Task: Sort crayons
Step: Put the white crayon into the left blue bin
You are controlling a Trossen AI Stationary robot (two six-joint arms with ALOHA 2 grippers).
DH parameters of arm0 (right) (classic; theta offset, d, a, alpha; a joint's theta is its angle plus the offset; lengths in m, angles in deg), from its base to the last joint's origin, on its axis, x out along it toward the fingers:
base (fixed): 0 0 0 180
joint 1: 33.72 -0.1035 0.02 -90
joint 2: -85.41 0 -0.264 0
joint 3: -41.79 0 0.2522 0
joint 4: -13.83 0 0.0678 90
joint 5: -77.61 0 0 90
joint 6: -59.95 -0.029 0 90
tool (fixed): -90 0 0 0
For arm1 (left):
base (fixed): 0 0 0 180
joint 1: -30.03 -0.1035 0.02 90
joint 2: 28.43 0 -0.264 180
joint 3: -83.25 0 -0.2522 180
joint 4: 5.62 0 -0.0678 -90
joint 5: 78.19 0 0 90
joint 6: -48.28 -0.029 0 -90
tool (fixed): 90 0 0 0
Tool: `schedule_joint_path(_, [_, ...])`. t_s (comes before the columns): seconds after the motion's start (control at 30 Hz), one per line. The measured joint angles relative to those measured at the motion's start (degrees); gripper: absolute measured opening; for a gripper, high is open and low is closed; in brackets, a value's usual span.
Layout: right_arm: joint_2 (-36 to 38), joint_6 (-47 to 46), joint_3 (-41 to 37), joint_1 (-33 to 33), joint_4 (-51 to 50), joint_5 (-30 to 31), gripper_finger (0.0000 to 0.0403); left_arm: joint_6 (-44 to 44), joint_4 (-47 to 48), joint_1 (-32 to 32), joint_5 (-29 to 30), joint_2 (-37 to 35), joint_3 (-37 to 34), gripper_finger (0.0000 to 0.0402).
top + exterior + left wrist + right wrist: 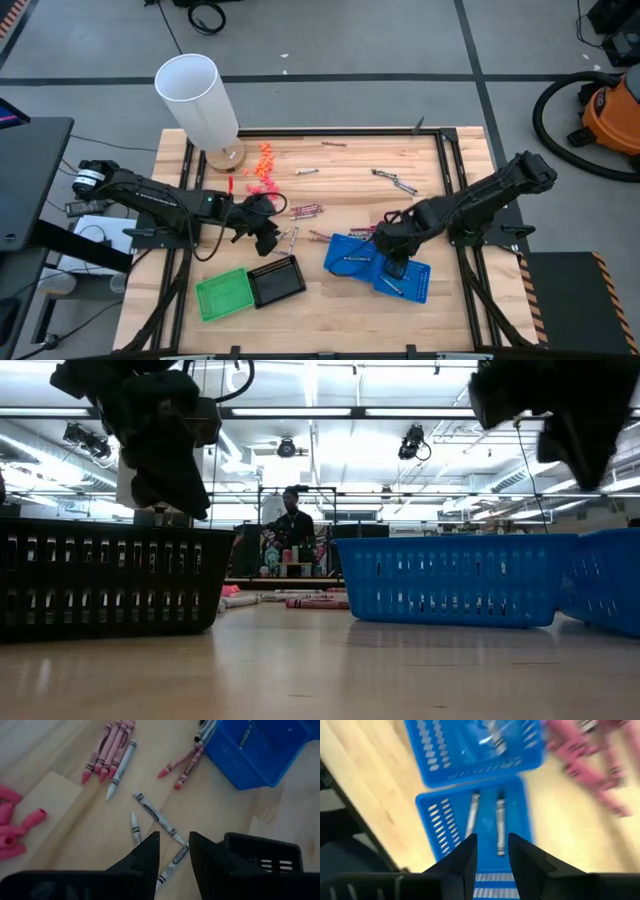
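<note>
Grey and magenta crayons lie loose on the wooden table. My left gripper (268,238) (174,837) hangs open just above a few grey crayons (155,815), one of which (172,862) lies on the table below the gap between its fingers. A row of magenta crayons (107,752) lies farther off. My right gripper (395,265) (492,840) is open above a blue basket (520,820), in which two grey crayons (499,825) lie flat. A second blue basket (348,255) beside it holds another grey crayon (492,740).
A black basket (275,280) and a green basket (222,293) stand at the near left. A tall white cylinder (200,95) and a heap of orange-pink pieces (263,165) are at the far left. More crayons (392,180) lie at the far side. A person (292,525) stands beyond the table.
</note>
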Motion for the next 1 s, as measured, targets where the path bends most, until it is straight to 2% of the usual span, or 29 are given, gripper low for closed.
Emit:
schedule_joint_path(0.17, [1.83, 4.65, 3.28, 4.15, -3.28, 5.73, 0.0116, 2.8, 0.57, 1.95, 3.46, 0.02, 0.0, 0.0123])
schedule_joint_path(0.33, [4.78, 10.3, 4.66, 9.65, -3.09, 7.16, 0.0116, 2.83, 1.27, 5.28, 7.69, 1.53, 0.02, 0.0163])
schedule_joint_path(0.5, [7.94, 19.92, 4.41, 15.69, -3.01, 8.8, 0.0116, 0.6, 1.31, 7.17, 8.82, 6.1, 0.07, 0.0198])
schedule_joint_path(0.7, [11.18, 32.76, 1.75, 21.97, -0.49, 14.12, 0.0116, 0.24, -5.34, 8.17, 9.3, 13.17, 0.04, 0.0196])
schedule_joint_path(0.8, [11.86, 37.06, 1.21, 24.15, 1.14, 14.19, 0.0116, 0.84, -8.66, 8.24, 10.3, 16.72, 0.04, 0.0195])
schedule_joint_path(1.0, [12.87, 40.58, 1.16, 25.63, 2.16, 12.38, 0.0116, 4.15, -8.09, 7.03, 13.1, 19.13, 0.04, 0.0194])
